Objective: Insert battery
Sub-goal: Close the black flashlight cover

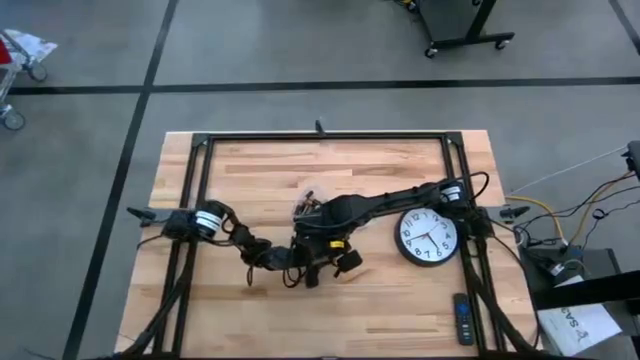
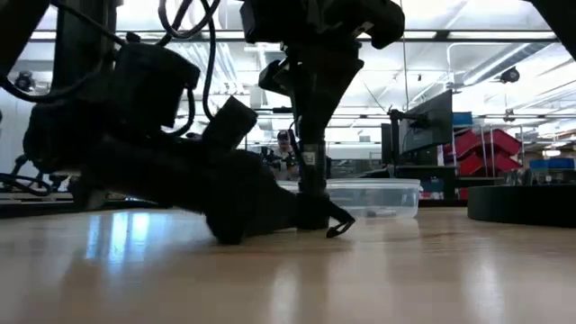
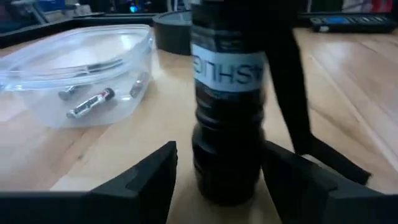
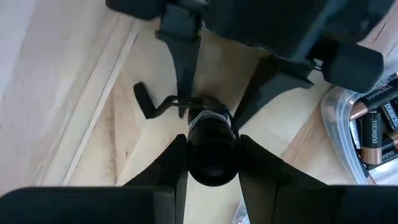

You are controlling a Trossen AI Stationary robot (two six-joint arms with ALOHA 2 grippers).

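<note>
While the right tool [image 4: 212,163] pinches the flashlight [image 4: 211,146] upright on the surface [image 1: 400,290] at centre, we judge our left tool [image 3: 214,180], spread around its base, steadies it; batteries [image 3: 92,102] wait in the tub [image 3: 74,68] just beyond.

Robotics lab/workshop, wood tabletop [image 1: 400,300] w/ black frame, grey concrete floor [image 1: 300,50] w/ taped lines, rolling stand base [image 1: 465,30], monitor [image 2: 427,121], red bins [image 2: 499,144], exposed ceiling ducts, strip lights
</note>
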